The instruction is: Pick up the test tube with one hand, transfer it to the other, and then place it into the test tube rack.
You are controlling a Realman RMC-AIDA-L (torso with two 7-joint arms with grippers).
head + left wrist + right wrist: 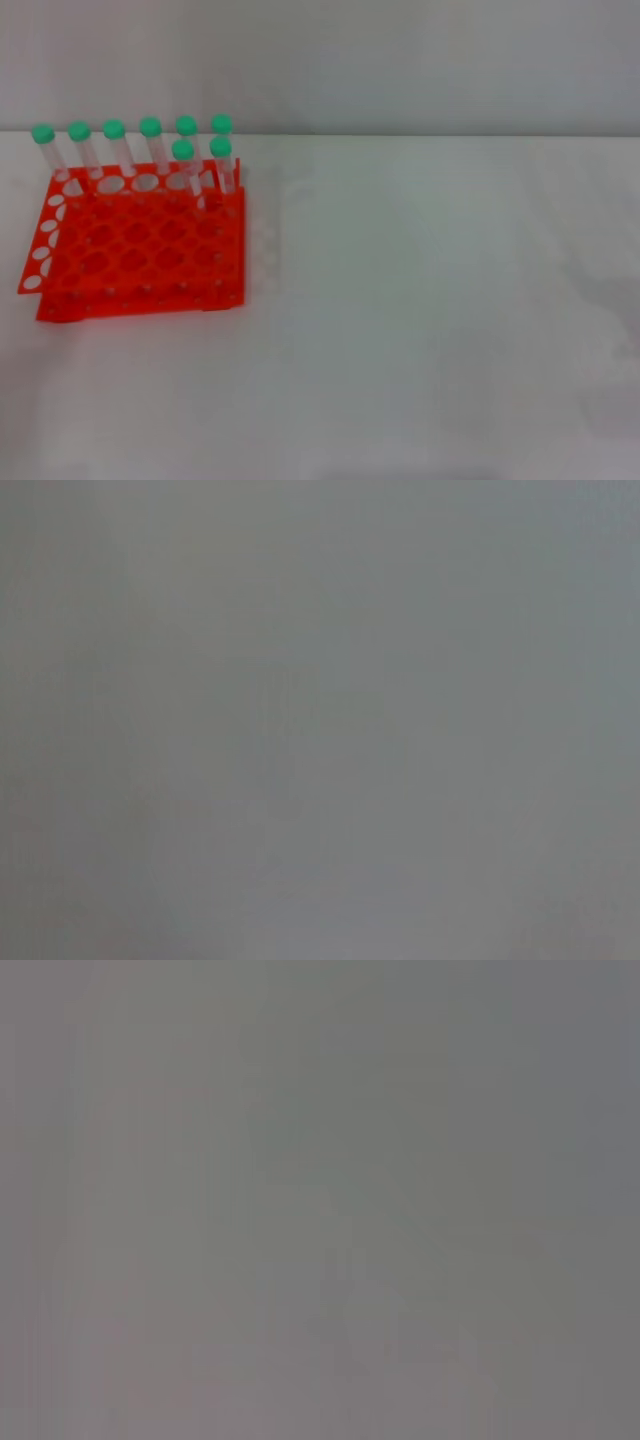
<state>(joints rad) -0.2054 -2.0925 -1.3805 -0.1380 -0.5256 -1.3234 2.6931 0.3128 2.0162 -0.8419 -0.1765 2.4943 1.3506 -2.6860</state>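
The orange-red test tube rack (140, 245) stands on the white table at the left in the head view. Several clear test tubes with green caps stand upright in it: a row along its far edge, from one at the far left (45, 145) to one at the right end (222, 135), and two more just in front of that row at the right, one of them (221, 160) near the rack's right corner. No tube lies loose on the table. Neither gripper shows in any view. Both wrist views show only a plain grey surface.
The white table (430, 300) stretches to the right and front of the rack. A pale wall runs along the back of the table.
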